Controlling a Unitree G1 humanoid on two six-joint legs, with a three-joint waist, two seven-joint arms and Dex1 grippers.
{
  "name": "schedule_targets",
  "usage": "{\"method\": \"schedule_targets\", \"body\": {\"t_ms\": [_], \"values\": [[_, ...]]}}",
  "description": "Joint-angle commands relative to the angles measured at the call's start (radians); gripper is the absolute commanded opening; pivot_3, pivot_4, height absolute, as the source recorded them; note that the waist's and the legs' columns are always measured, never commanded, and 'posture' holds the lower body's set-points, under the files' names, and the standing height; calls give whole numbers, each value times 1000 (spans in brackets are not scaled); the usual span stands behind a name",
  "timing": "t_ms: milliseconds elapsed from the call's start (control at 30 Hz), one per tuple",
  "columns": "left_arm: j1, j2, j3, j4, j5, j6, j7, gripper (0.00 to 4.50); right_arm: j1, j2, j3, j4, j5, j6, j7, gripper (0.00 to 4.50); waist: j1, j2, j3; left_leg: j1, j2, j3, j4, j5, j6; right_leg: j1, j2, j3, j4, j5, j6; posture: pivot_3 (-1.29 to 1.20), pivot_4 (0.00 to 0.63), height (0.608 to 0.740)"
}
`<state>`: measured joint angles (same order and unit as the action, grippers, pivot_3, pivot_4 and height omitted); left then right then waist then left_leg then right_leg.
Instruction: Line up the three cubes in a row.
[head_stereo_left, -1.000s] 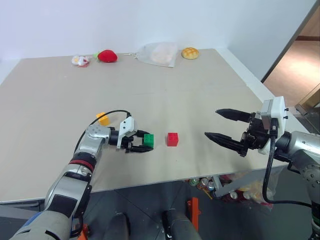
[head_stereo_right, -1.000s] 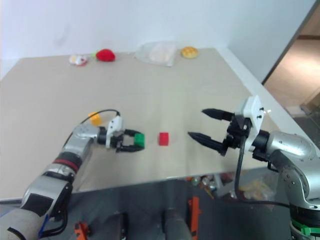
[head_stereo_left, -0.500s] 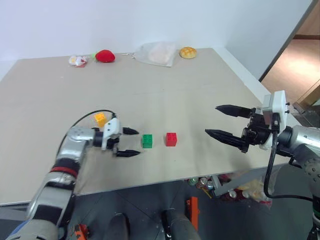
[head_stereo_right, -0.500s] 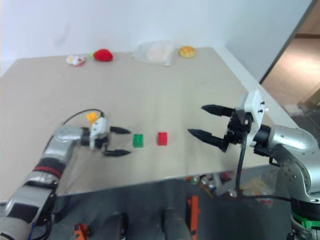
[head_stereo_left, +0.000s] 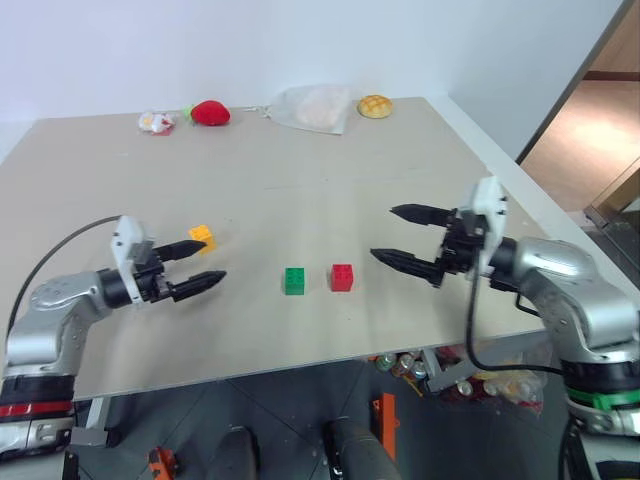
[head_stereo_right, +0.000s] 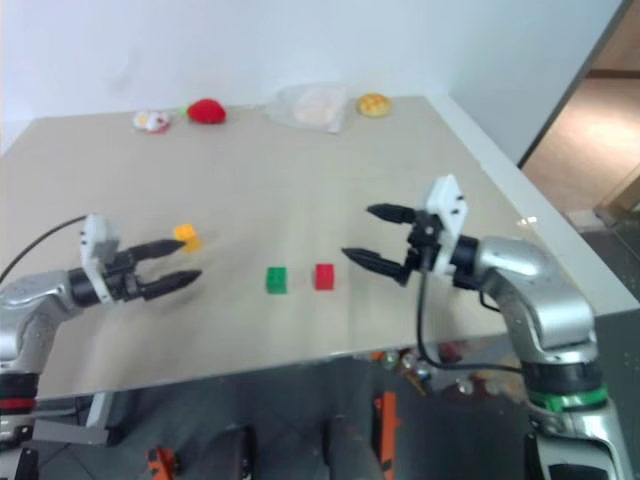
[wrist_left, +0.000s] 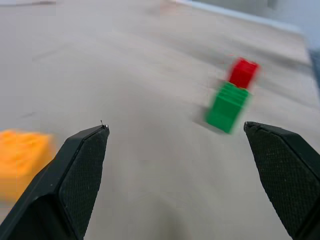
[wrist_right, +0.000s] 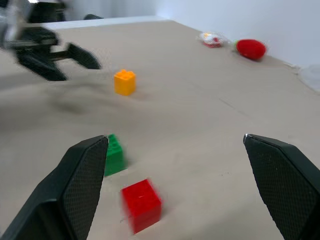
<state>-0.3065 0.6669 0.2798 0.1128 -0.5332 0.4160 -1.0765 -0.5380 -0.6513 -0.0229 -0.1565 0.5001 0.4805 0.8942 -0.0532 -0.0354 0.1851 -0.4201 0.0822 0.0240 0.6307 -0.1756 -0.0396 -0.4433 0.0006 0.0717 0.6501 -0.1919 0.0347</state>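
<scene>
Green cube (head_stereo_left: 294, 281) betw. both open grippers.

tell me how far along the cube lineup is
Done: green cube and red cube sit side by side near the table's front edge. In hand: nothing; left claw and right claw are both open and empty. Left: the yellow-orange cube sits apart, farther back and left, not yet in the row.
</scene>
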Motion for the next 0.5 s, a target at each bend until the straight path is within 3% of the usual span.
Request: {"method": "schedule_targets", "body": {"t_ms": [33, 233, 500], "values": [[0, 7, 71, 47, -16, -6, 62, 4468, -60, 38, 37, 21, -37, -33, -8, 4500, 3, 0, 0, 0, 0, 0, -1, 0, 0, 0, 0, 0, 0, 0, 0, 0, 150, 740], [-17, 11, 69, 164, 29, -88, 90, 4468, -75, 87, 68, 40, -73, -52, -10, 4500, 9, 0, 0, -2, 0, 0, -3, 0, 0, -1, 0, 0, 0, -2, 1, 0, 150, 740], [-146, 23, -30, 398, 131, -227, -1, 4468, -62, 98, 64, 17, -73, -46, -5, 4500, 9, -1, 0, -2, 0, 0, -3, 0, 0, -1, 0, 0, -1, -1, 1, 0, 150, 740]]}}
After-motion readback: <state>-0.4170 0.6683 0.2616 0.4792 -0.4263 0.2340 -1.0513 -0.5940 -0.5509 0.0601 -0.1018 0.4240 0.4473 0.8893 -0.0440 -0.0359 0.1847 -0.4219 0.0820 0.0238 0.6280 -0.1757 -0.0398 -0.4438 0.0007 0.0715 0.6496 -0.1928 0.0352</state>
